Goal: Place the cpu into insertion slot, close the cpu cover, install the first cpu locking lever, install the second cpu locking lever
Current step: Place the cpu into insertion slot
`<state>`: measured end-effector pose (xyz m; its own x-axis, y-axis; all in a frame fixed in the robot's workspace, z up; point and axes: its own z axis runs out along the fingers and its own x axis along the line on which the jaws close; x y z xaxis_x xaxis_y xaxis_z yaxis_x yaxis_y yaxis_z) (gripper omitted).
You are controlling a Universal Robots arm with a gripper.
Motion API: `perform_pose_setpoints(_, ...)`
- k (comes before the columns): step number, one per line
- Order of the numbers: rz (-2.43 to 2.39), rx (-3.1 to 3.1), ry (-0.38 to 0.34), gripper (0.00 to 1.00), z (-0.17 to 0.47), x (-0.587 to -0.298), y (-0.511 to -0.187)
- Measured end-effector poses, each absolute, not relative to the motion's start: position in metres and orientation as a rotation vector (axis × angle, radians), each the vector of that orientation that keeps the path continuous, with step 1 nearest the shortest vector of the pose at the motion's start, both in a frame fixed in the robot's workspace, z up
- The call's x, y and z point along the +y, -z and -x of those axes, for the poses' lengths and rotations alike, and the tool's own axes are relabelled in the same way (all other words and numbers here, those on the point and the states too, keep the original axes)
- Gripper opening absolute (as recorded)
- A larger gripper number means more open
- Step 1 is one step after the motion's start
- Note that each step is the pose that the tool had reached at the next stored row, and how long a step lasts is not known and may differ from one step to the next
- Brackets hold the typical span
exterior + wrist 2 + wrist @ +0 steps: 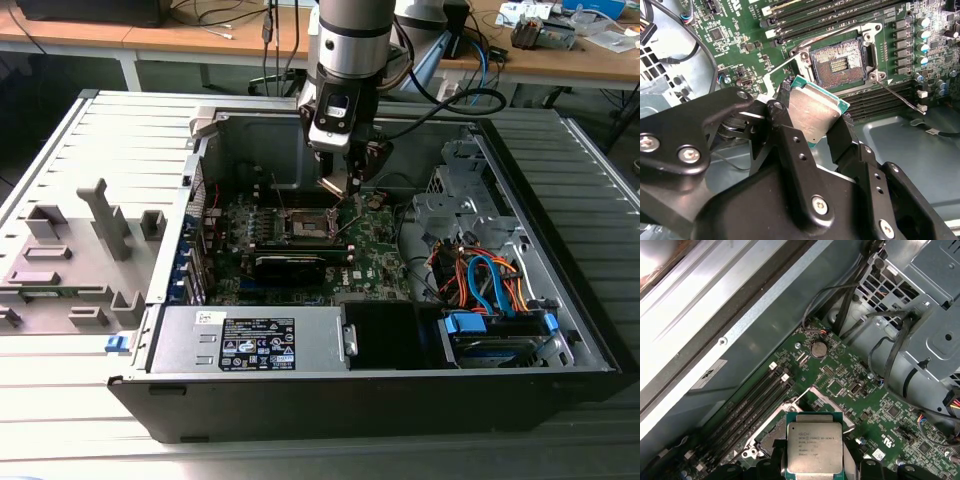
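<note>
A robot arm's gripper (345, 183) hung inside an open computer case (350, 400). Its black fingers (784, 131) were clenched on opposite edges of the cpu (814, 111), a small square chip with a silvery top. The chip was held in the air near the insertion slot (836, 61), not touching it. The slot stood uncovered, its contact field bare, on the green circuit board (730, 20). To do this step well, the chip probably needed to be level, squared to the slot's sides, and lowered gently without sliding across the contacts.
</note>
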<state>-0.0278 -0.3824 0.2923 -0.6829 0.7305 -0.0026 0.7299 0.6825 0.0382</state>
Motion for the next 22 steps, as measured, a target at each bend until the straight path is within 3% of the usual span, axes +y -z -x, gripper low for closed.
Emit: perform_pose_setpoints(22, -1.29, 2.844, -0.052, 0.54, 0.0278, -0.3824, -0.2921)
